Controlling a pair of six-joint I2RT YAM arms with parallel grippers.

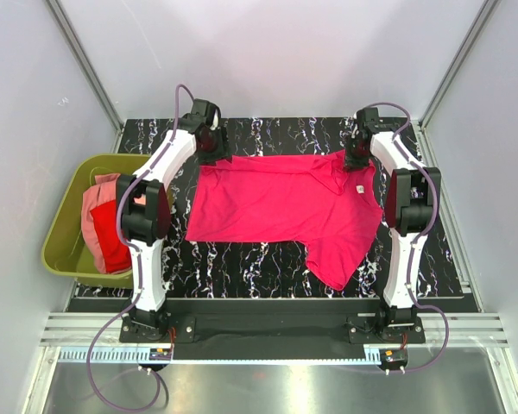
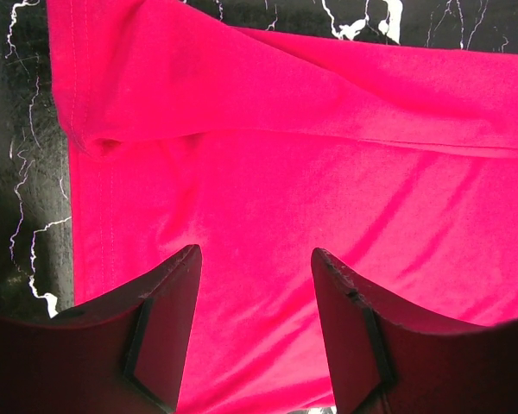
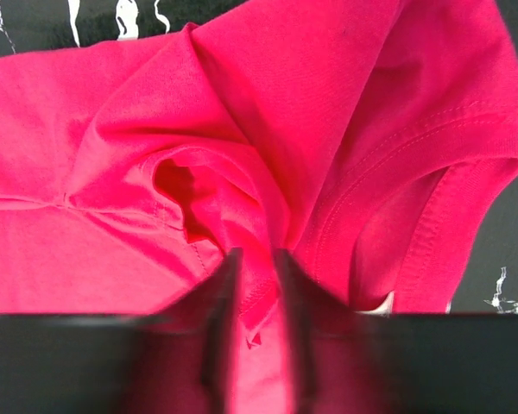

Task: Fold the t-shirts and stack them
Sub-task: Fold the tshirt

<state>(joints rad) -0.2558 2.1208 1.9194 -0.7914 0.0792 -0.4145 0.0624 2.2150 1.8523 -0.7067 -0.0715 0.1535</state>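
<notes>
The magenta shirt (image 1: 281, 203) is spread on the counter (image 1: 242, 259), apparently for folding. The left pincer (image 2: 256, 254) is released, jaws apart, poised over the far left corner. The right pincer (image 3: 257, 259) is clenched on a raised fold beside the collar, probably for straightening. The red shirt (image 1: 112, 241) and the salmon shirt (image 1: 95, 203) lie in the tub (image 1: 65, 250).

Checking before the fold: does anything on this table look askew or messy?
The magenta shirt isn't lying flat. Cloth near its collar is gathered into a ridge at the right pincer, and its right end skews toward the near edge. The other shirts lie crumpled in the tub.
</notes>
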